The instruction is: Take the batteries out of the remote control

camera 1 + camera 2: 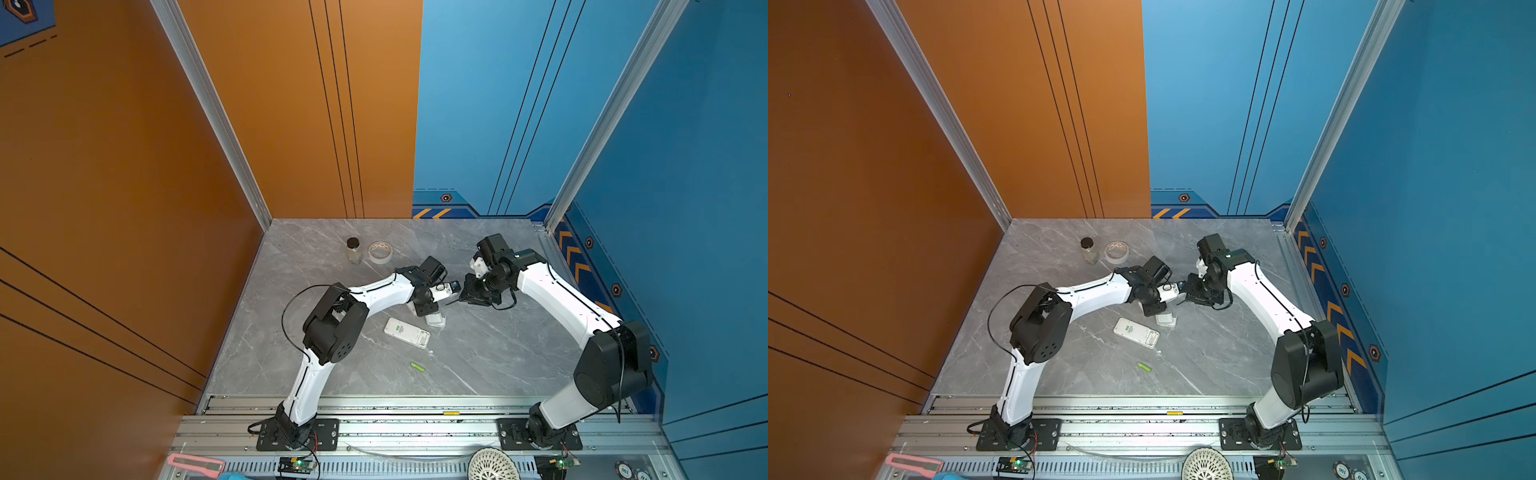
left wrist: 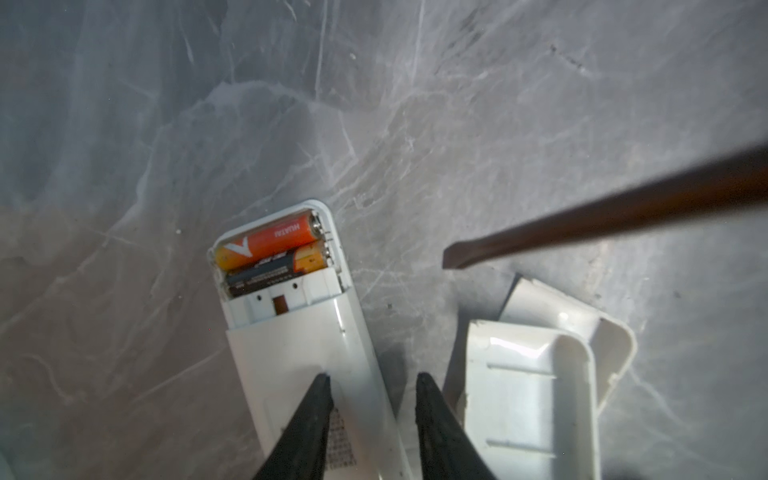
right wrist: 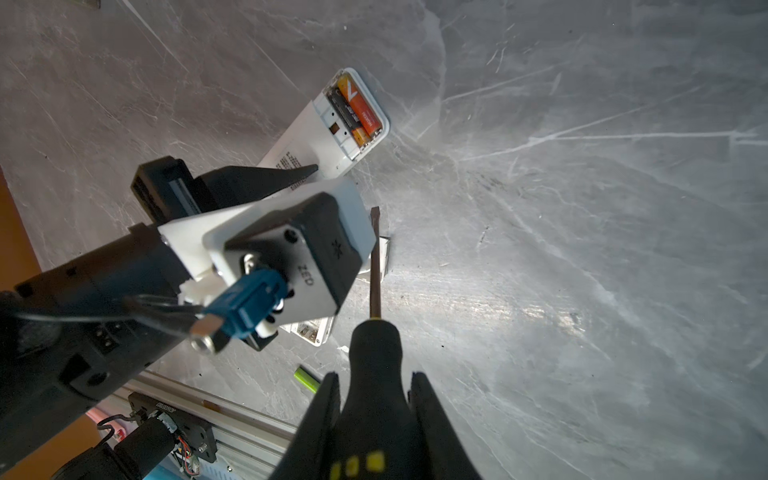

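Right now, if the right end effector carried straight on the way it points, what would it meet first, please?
The screwdriver shut in the right end effector leads: its tip aims at the open bay of the remote, so probably the bay wall or the batteries there; the tip's height is unclear.

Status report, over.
Left gripper, jaws open over remote. Right gripper, jaws shut on screwdriver. Orange battery and a dark one in bay; green battery on table. Nothing blocking bay.
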Tool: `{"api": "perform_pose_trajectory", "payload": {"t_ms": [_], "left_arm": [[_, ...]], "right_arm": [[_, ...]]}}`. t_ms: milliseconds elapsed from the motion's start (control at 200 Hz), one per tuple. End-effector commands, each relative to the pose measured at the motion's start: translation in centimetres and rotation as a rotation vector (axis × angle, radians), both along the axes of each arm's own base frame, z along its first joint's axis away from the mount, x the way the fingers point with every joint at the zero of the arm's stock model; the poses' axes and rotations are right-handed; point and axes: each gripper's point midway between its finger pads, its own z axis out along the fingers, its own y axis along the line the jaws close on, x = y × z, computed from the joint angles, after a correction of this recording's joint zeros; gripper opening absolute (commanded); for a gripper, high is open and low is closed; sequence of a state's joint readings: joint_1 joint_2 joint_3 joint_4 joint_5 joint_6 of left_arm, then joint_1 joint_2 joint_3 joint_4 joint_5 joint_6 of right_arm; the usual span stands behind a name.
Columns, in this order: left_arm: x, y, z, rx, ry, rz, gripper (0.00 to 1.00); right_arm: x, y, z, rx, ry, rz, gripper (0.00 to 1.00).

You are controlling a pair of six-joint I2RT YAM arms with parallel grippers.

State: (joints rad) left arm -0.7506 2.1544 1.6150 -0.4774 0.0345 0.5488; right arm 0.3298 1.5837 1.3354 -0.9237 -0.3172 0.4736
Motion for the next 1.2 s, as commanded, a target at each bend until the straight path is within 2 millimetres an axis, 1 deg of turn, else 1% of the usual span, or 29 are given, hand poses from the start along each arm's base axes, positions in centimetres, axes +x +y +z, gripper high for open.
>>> {"api": "perform_pose_trajectory", "payload": {"t_ms": [0,60,110,240,335,460,565,625,721,821,931,1066,1196], "left_arm": [[0.0,2.5,-0.6,0.011,0.041,0.053,0.54],[0.1,2.7,0.1,-0.019,0.042,0.059,0.62],[0.0,3.0,0.4,-0.038,0.055,0.066,0.66],[0.6,4.7,0.1,-0.023,0.055,0.118,0.71],[0.9,5.5,0.2,-0.043,0.069,0.137,0.74],[0.5,5.2,0.2,-0.078,0.104,0.11,0.78],[-0.1,4.7,-0.3,-0.09,0.136,0.087,0.78],[-0.7,4.5,-0.7,-0.086,0.156,0.066,0.76],[-1.7,3.8,-1.1,-0.09,0.175,0.029,0.69],[-2.0,3.6,-1.5,-0.079,0.178,0.021,0.56],[-2.0,3.8,-1.9,-0.065,0.179,0.027,0.45],[-1.9,4.1,-2.3,-0.031,0.151,0.027,0.39],[-1.8,4.2,-2.3,-0.018,0.131,0.026,0.36]], "right_arm": [[0.6,-0.4,1.1,-0.012,-0.024,0.001,0.0],[0.8,-0.4,1.3,-0.011,-0.03,0.001,0.0],[0.8,-0.4,1.4,-0.008,-0.031,0.002,0.0],[0.9,0.0,1.5,0.003,-0.031,0.012,0.0],[1.0,0.1,1.5,0.006,-0.03,0.015,0.0],[1.0,0.3,1.5,0.008,-0.029,0.02,0.0],[1.1,0.6,1.3,0.01,-0.023,0.027,0.0],[1.2,1.0,1.2,0.01,-0.023,0.038,0.0],[1.3,1.6,1.1,0.009,-0.019,0.055,0.0],[1.6,1.9,1.1,0.004,-0.028,0.061,0.0],[1.7,1.9,0.9,-0.018,-0.027,0.07,0.0],[1.9,1.9,1.0,-0.048,-0.036,0.095,0.0],[1.1,1.3,0.8,-0.127,-0.015,0.145,0.0]]}}
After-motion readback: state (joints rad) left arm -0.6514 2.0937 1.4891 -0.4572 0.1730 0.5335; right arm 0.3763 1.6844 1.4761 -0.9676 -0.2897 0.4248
